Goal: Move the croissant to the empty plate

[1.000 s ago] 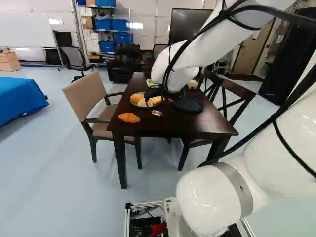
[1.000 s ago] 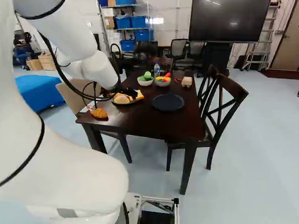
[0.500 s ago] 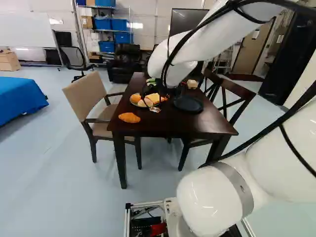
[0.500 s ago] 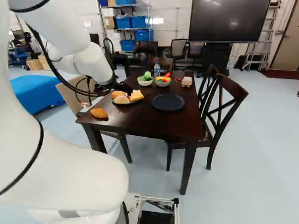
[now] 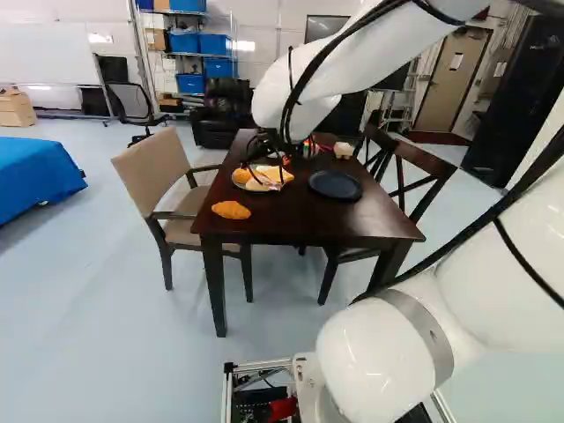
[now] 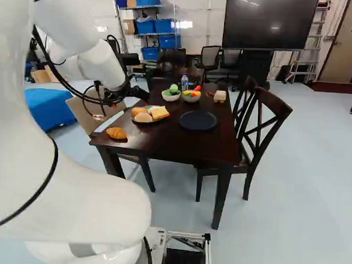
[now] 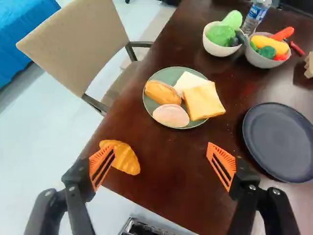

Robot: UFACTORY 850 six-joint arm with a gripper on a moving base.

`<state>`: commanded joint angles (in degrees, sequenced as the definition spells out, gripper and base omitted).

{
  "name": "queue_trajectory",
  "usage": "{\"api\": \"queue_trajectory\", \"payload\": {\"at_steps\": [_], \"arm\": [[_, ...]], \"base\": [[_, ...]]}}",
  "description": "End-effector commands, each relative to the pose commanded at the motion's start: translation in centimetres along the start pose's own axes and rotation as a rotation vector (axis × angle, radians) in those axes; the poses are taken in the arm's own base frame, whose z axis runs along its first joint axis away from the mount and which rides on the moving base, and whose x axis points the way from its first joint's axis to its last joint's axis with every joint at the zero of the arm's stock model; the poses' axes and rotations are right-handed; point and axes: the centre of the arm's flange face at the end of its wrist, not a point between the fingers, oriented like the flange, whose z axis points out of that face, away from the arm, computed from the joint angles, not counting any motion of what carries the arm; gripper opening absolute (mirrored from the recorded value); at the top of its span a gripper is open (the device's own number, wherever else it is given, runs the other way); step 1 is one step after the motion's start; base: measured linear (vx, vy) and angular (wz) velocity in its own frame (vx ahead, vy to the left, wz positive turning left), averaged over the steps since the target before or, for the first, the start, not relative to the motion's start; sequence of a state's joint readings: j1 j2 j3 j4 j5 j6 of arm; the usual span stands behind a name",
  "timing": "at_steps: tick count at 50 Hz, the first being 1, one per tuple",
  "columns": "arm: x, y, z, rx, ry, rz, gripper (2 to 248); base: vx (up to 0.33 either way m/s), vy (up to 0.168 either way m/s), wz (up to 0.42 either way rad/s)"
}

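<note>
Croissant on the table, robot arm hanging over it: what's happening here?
The arm's open claw holds nothing. The croissant lies on the table, partly hidden behind one finger in the wrist view. The empty dark plate waits on the same table, so the croissant is not yet moved.

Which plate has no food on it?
The dark blue plate. Its whole top shows bare, but the green plate has food on it, like the square yellow slice.
</note>
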<state>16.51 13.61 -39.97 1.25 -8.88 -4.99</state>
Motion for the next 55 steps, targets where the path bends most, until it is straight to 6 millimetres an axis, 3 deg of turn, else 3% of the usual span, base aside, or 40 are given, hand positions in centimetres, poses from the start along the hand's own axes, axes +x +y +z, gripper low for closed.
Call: {"api": "queue_trajectory", "payload": {"at_steps": [15,55], "arm": [[2.4,-1.0,-0.1,0.016,0.011,-0.189,247],[5.4,-2.5,3.3,0.076,-0.089,-0.634,247]], "base": [[0.000,0.000,0.000],[0.000,0.000,0.000]]}}
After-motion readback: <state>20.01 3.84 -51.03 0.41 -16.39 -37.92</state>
